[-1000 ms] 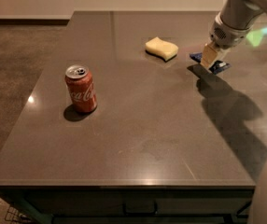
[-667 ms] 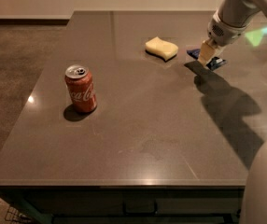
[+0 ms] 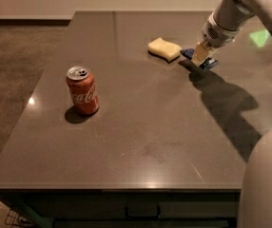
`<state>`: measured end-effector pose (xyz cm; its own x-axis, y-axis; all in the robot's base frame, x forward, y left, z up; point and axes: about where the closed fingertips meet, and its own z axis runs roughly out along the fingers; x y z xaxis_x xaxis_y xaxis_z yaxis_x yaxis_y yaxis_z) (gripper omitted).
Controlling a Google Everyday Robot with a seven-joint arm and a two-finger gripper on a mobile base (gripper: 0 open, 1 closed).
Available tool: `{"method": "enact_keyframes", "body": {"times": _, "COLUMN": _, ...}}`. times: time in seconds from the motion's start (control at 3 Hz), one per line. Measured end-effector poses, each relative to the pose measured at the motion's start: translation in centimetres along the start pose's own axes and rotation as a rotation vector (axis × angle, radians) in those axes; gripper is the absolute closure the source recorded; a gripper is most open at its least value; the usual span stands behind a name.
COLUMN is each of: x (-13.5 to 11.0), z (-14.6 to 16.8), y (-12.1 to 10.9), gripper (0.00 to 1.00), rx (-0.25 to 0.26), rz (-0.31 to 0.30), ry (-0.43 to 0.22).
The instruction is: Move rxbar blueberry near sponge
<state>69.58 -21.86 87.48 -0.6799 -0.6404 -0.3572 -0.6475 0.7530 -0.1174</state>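
Observation:
The rxbar blueberry [image 3: 188,53], a small flat bar in a dark blue wrapper, is held in my gripper [image 3: 200,61] low over the table at the back right. The gripper's cream fingers [image 3: 199,55] are shut across the bar, and blue ends stick out on both sides. The pale yellow wavy-edged sponge [image 3: 164,49] lies on the table just to the left of the bar, a small gap apart. My arm reaches in from the upper right.
A red Coca-Cola can [image 3: 82,90] stands upright at the left middle of the dark grey table [image 3: 145,141]. The table's left edge drops to a brown floor. Part of my white body fills the lower right corner.
My gripper has moved left with the bar in it, from further right to close beside the sponge. The sponge and the can have not moved.

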Motion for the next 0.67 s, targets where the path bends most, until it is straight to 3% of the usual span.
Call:
{"method": "enact_keyframes", "body": {"times": 0.33, "x": -0.69, "z": 0.79, "y": 0.03, "gripper": 0.82, "rx": -0.008, "rz": -0.010, "ry": -0.013}}
{"method": "enact_keyframes", "body": {"times": 0.67, "x": -1.09, "z": 1.48, "y": 0.02, "gripper": 0.58, "rx": -0.026, "rz": -0.013, "ry": -0.030}}
